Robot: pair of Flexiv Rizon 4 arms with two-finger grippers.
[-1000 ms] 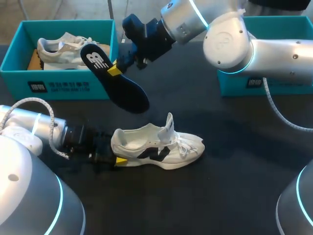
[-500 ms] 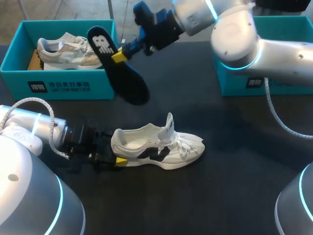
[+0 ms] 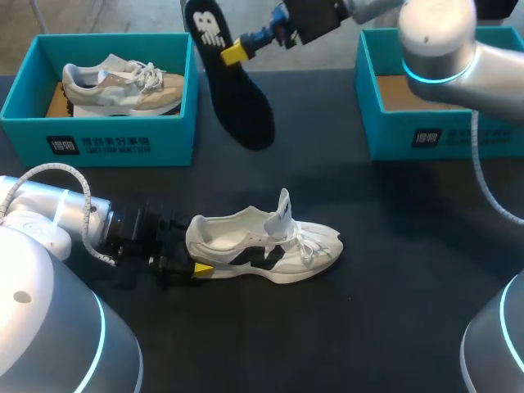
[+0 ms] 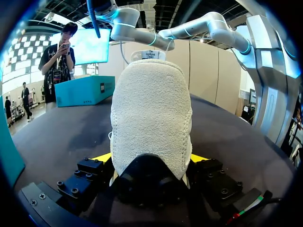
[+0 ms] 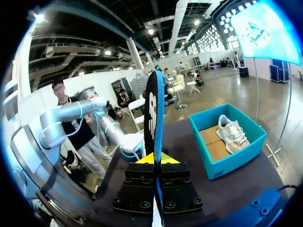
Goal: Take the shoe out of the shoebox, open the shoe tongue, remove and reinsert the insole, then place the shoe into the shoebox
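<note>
A white shoe with black side marks lies on the dark table, toe pointing right and tongue pulled up. My left gripper holds its heel; in the left wrist view the heel fills the gap between the two yellow-tipped fingers. The dark blue insole hangs in the air above the table's back middle, heel end up. My right gripper is shut on its edge. In the right wrist view the insole stands on edge between the closed fingers.
A teal shoebox at the back left holds a second white shoe. Another teal shoebox stands at the back right, with only its brown floor showing. My right arm spans the table's back right.
My right arm has lifted the insole higher and carried it to the right, away from the left shoebox. The left gripper and the shoe have stayed put.
</note>
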